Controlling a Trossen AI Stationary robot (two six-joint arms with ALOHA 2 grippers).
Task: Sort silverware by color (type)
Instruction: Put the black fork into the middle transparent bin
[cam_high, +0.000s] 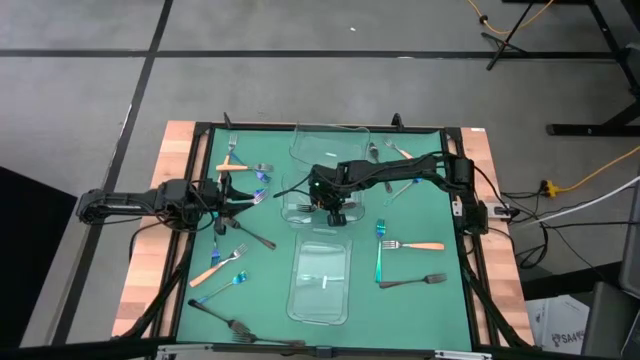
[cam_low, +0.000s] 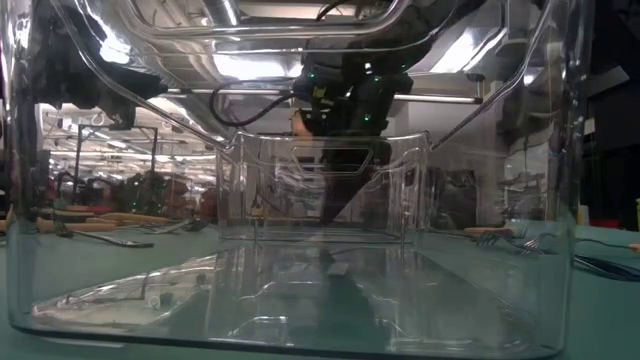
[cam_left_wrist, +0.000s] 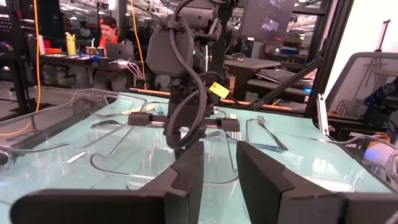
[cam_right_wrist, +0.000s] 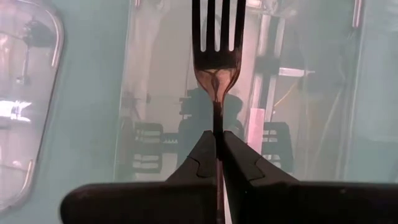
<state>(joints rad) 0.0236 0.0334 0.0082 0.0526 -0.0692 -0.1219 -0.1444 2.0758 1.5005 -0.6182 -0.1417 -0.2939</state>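
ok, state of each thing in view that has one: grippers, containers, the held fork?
right gripper: shut on the dark metal fork, over the middle clear plastic container.
dark metal fork: gripped by its handle, tines pointing away from the fingers.
left gripper: open, empty, at the mat's left side.
middle clear plastic container: upright, open-topped.
near clear plastic container: open-topped, no forks visible inside.

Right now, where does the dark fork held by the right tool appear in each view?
High view: centre, dark fork pointing left from the right tool.
Low view: cannot pick it out.
Left wrist view: cannot pick it out.
Right wrist view: centre, tines at top.
Shared landmark: clear container beneath it.
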